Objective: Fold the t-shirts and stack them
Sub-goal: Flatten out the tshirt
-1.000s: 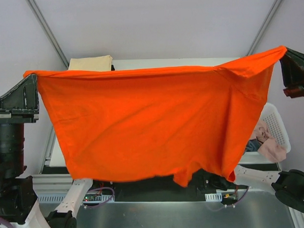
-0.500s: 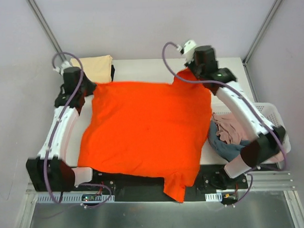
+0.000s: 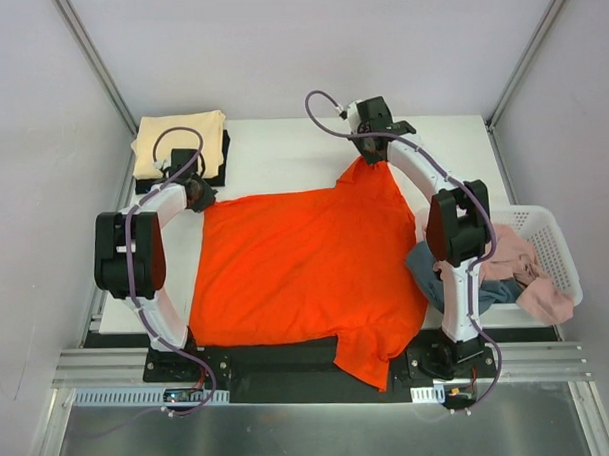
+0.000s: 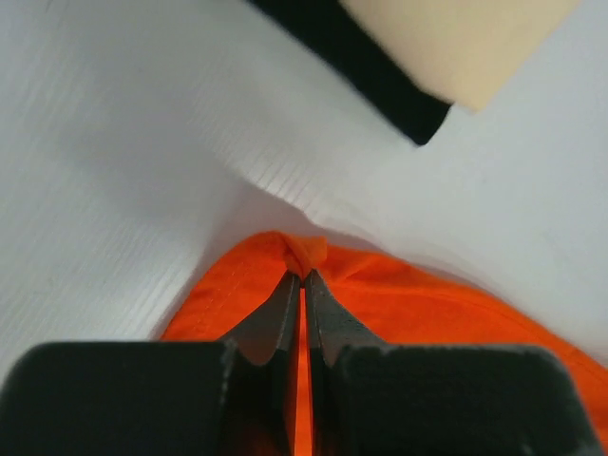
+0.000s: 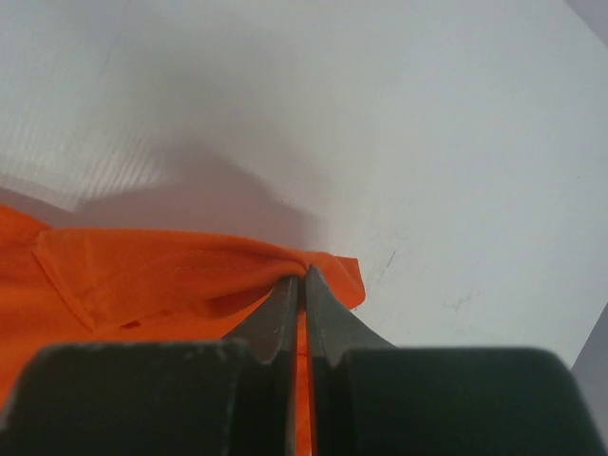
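Observation:
The orange-red t-shirt [image 3: 301, 273] lies spread on the white table, one sleeve hanging over the near edge. My left gripper [image 3: 198, 197] is shut on its far left corner; the cloth [image 4: 306, 253] bunches at the fingertips. My right gripper [image 3: 369, 158] is shut on its far right corner, the cloth [image 5: 190, 275] pinched between the jaws. A folded pale yellow-cream t-shirt [image 3: 179, 142] lies on a folded black t-shirt [image 3: 220, 163] at the far left corner, also in the left wrist view [image 4: 456, 38]. Pink [image 3: 535, 285] and dusty blue [image 3: 436, 268] t-shirts lie in and over the basket.
A white lattice basket [image 3: 555, 244] stands on the table's near right corner. Grey walls and metal frame posts surround the table [image 3: 452, 143]. The arm bases and cables sit along the near edge.
The shirt was held up high and stretched between both grippers; both arms have lowered and moved away from the camera, laying it flat on the table. The right corner has drawn inward.

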Available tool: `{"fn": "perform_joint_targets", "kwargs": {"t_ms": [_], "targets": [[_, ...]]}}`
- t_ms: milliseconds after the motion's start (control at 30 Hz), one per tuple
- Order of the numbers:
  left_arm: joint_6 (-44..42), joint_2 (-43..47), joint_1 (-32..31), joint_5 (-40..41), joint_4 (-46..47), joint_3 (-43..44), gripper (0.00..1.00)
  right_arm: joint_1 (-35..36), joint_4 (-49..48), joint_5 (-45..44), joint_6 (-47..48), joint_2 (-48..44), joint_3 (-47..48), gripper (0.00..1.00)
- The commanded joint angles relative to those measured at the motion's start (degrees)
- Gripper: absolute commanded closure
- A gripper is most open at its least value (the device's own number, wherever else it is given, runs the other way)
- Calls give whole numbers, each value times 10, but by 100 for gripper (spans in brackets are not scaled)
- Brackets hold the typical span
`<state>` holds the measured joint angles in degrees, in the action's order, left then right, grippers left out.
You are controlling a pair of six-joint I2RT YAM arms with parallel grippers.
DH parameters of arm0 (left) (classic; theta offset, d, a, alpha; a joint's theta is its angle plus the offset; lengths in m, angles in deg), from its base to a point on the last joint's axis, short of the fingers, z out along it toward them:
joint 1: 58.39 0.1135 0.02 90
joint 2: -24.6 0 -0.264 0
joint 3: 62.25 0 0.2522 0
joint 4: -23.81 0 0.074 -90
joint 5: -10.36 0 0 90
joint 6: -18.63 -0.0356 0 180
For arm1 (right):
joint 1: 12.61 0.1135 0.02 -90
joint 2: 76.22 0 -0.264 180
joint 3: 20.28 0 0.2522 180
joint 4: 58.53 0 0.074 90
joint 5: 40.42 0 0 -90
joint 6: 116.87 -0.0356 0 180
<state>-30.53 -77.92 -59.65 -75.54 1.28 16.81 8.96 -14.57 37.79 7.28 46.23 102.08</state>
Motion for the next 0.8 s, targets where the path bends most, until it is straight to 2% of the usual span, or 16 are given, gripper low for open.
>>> {"fn": "perform_joint_targets", "kwargs": {"t_ms": [0,233,467,767], "targets": [[-1,-17,5,17,39,55,100,-9,-19,15,-17,0,43,99],[-2,-28,5,40,39,81,100,-15,-47,3,-8,7,42,99],[-12,-48,6,80,39,127,100,-30,-65,26,4,40,99,99],[-22,-82,9,78,39,184,100,-40,-106,54,32,74,136,99]]}}
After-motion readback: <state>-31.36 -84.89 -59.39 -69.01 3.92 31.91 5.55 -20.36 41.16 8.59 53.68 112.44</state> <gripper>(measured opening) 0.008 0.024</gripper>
